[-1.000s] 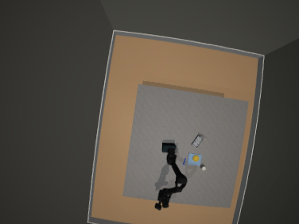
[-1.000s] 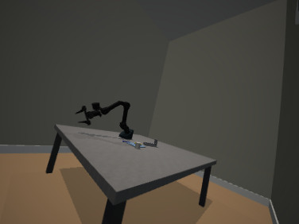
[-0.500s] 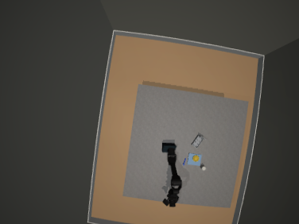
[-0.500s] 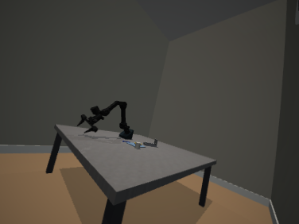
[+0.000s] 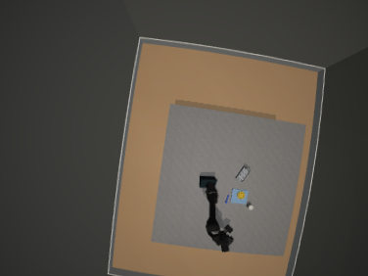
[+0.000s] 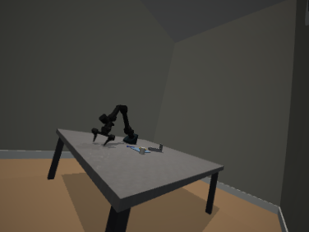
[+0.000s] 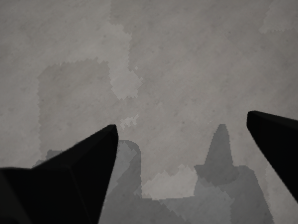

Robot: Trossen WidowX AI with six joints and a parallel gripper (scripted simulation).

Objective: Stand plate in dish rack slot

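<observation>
A small yellow round thing, which looks like the plate (image 5: 241,195) (image 6: 142,148), lies on a blue square mat (image 5: 234,200) (image 6: 146,152). The small grey dish rack (image 5: 243,172) (image 6: 155,149) stands beyond the mat, turned at an angle; its slots are too small to make out clearly. My gripper (image 5: 227,238) (image 6: 99,143) (image 7: 180,124) is open and empty, low over the grey table and well away from the plate and rack. The wrist view shows only table surface and the gripper's shadow between the wide-spread fingers.
A small white cup (image 5: 251,207) (image 6: 142,151) stands by the mat's corner. A thin blue object (image 5: 227,199) (image 6: 130,146) lies beside the mat, on the side of the arm's base (image 5: 207,181) (image 6: 131,139). The grey table (image 5: 196,132) (image 6: 164,173) has open edges.
</observation>
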